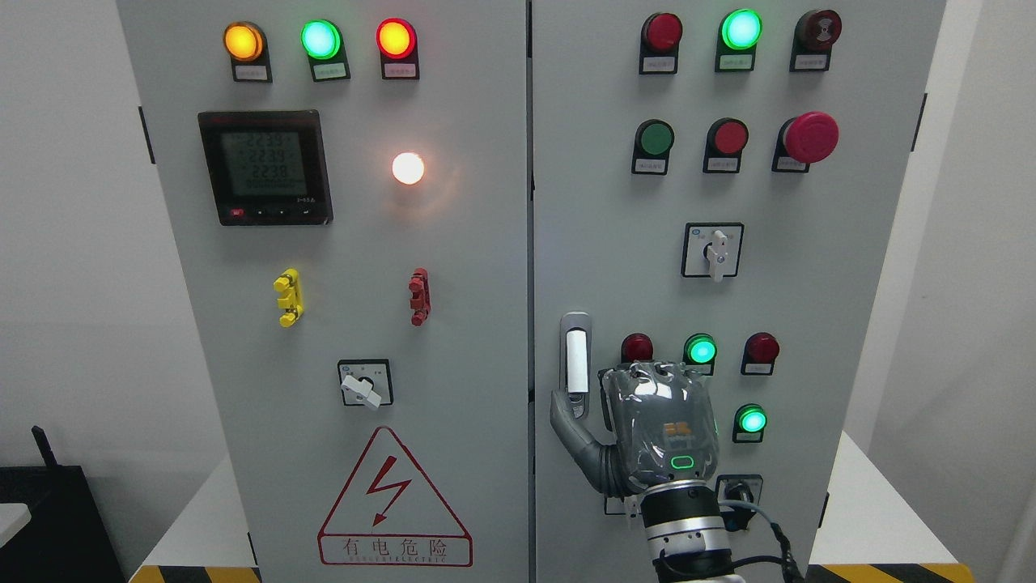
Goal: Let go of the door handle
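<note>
Right now the right robot hand [647,421] is raised in front of the right door [858,267] of a grey electrical cabinet, its arm entering at the bottom edge right of the middle. Its back faces the camera, so most of the fingers are hidden behind the palm; only the thumb [571,429] shows clearly, stretched out to the left with its tip at the lower end of the door handle [575,360]. Whether the thumb touches the handle or sits just beside it I cannot tell, and I cannot tell whether the hidden fingers are curled or spread. Nothing is visibly wrapped around the handle.

That handle is a slim upright lever with a white centre, mounted on the right door just beside the seam between the two doors, lying flat in its recess. Both doors look closed and flush. The hand stands mostly to the right of the handle and a little below it, partly covering a row of indicator lamps [700,350], but it is set to close, not to open, which does not fit a hand letting go.

No left hand shows anywhere.
</note>
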Robot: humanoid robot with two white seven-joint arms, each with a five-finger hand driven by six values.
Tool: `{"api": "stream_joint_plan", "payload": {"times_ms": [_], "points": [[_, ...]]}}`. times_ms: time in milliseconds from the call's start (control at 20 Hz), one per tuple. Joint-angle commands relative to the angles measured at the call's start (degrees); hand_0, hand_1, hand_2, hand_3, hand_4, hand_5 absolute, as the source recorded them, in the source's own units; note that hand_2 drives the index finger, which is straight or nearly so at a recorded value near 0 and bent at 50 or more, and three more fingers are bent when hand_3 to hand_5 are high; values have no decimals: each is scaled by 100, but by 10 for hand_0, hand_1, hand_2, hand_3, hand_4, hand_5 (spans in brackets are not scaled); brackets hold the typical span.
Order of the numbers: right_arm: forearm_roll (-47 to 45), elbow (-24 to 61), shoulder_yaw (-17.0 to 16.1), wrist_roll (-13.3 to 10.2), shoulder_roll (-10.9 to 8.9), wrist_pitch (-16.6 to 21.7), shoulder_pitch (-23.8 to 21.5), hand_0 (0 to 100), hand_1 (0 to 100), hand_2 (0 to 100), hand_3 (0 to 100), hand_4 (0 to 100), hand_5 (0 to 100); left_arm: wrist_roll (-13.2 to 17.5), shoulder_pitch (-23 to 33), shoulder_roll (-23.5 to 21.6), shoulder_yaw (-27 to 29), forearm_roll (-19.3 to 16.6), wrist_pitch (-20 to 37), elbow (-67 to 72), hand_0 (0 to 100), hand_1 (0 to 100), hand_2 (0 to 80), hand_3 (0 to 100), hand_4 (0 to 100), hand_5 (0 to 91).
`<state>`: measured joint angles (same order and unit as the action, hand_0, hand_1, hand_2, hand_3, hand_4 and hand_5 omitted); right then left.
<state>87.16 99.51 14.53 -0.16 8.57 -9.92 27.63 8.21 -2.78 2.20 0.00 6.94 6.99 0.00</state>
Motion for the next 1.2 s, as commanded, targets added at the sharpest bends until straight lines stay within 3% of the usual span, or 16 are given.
{"api": "stream_joint_plan", "payload": {"times_ms": [0, 1150], "points": [[12, 25, 5, -2, 5, -1, -3, 426, 91, 959, 1000, 920, 914, -3, -3, 0, 62, 0, -5, 97, 120, 389, 0, 0, 0, 0], [12, 25, 5, -2, 22, -45, -3, 428, 137, 964, 1000, 930, 921, -3, -3, 0, 62, 0, -4, 97, 120, 389, 0, 0, 0, 0]]}}
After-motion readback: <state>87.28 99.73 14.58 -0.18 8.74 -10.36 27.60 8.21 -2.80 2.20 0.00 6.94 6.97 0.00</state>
